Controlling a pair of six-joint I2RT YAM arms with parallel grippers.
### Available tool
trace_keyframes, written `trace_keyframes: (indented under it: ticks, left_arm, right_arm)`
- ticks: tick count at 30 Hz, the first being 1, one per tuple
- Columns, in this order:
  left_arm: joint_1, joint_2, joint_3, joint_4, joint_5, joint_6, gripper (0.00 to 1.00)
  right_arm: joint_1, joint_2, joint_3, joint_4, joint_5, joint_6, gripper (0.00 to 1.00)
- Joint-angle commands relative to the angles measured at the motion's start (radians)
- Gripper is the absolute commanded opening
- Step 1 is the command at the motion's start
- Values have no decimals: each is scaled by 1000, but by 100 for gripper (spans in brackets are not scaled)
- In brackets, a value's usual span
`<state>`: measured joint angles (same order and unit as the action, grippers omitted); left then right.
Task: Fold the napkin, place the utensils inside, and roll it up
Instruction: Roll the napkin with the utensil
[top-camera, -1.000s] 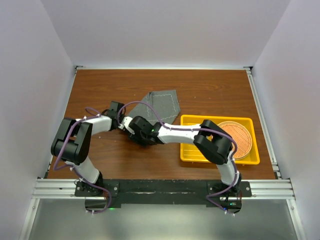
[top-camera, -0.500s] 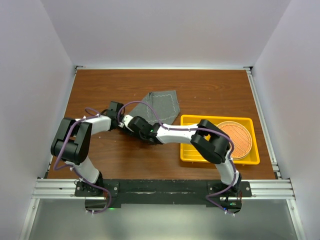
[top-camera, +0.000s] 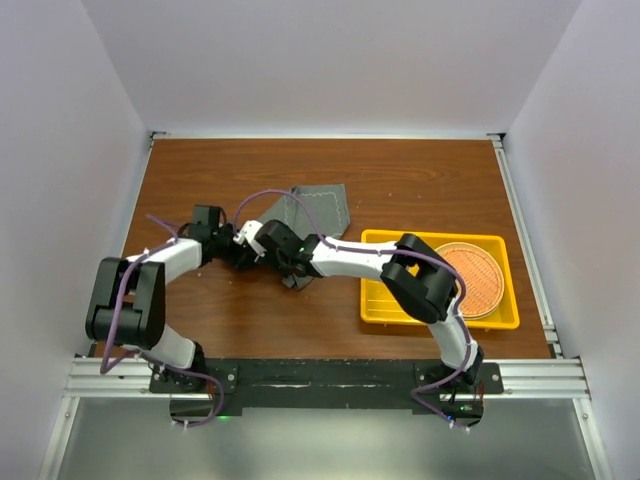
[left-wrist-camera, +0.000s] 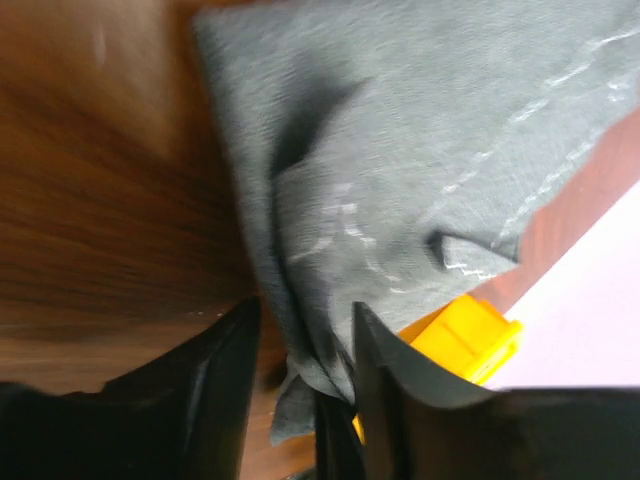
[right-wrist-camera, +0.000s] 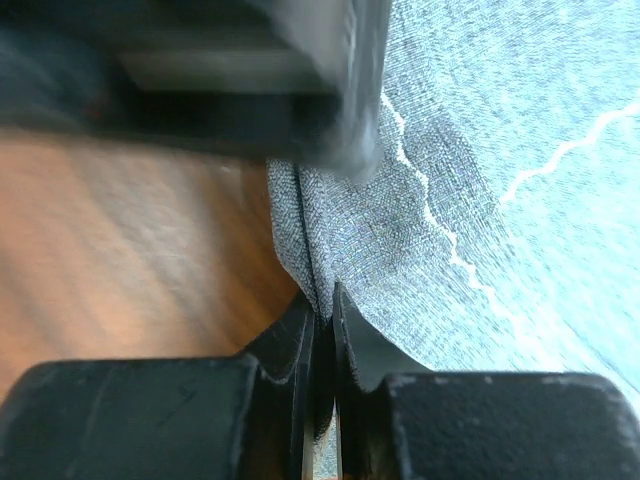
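Right jaws pinch a fold of the napkin; left jaws stand apart, straddling its bunched edge

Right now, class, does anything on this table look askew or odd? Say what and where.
The napkin lies skewed to the table edges and is bunched into folds at its near corner, not flat. The right gripper pinches that bunched edge shut, and the left gripper stands open around the same cloth.

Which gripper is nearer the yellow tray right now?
Right. The right gripper, shut on the napkin, is left of the yellow tray; the left gripper, open, sits farther left.
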<state>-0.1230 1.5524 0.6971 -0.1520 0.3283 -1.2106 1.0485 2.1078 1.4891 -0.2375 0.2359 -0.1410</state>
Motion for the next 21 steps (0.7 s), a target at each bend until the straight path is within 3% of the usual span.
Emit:
trace_keyframes:
  ticks: [1,6,11,14,21]
  left_arm:
    - [74,-96,16,-3,54,242,53]
    - [123,-246,67,-127,16,396,55]
    - [123,-359,27,-169,14,411,55]
    - [123,-385,-49,-136,61,361,56]
    - [96,-342,-150,-47,88,125,73]
  right_arm:
    - [-37,49,40,-97,-344,133,0]
    - [-113,72,43,-68,-630,305,0]
    - [-215,93,-4,49,-854,483,0]
    - [-254,106,-27,87,-909,527,0]
    - [-315,167,-67,179,-1015,620,0]
